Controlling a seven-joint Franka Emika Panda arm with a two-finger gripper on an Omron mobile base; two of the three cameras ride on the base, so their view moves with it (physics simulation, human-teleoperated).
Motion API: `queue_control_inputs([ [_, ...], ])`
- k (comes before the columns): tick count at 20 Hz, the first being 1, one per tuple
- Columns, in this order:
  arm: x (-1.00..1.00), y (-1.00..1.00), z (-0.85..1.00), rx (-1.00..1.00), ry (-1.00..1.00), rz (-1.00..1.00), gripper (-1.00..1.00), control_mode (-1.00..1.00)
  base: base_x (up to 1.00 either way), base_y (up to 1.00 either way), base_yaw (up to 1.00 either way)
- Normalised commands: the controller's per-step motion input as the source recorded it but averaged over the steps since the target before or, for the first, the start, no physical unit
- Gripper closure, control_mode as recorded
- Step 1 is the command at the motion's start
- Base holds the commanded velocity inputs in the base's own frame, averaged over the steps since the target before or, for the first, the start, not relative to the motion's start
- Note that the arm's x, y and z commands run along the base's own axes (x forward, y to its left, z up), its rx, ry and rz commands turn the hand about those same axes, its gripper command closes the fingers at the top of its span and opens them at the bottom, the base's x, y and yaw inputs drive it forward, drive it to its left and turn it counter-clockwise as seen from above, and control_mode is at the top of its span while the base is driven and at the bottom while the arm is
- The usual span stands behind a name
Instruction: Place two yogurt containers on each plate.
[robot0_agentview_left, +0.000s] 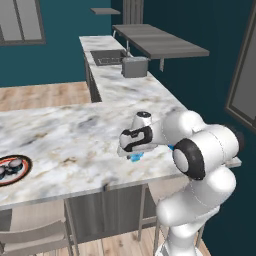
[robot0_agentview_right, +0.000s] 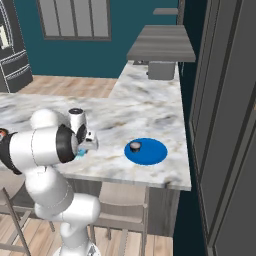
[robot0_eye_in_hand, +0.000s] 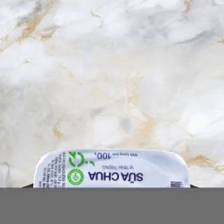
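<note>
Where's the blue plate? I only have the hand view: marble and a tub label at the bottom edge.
Observer: In the right base view, the blue plate sits on the counter to the arm's right, near the front edge.
Operator: Anything on it?
Observer: One dark yogurt tub, on its left part.
Operator: Then the pale blue yogurt tub in the claw goes there. What about the other plate?
Observer: In the left base view, the red-rimmed plate lies far left on the counter, with two dark tubs on it.
</note>
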Motion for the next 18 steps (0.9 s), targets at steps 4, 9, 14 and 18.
queue_control_inputs([
  [4,-0.35,-0.94,0.18,0.00,0.00,-0.22,1.00,-1.00,0.00,0.00,0.00],
  [9,-0.06,-0.97,0.18,0.00,0.07,-0.20,1.00,-1.00,0.00,0.00,0.00],
  [14,0.03,-0.94,0.09,0.00,0.10,-0.14,1.00,-1.00,0.00,0.00,0.00],
  [18,0.20,-0.90,0.03,0.00,0.12,-0.10,1.00,-1.00,0.00,0.00,0.00],
])
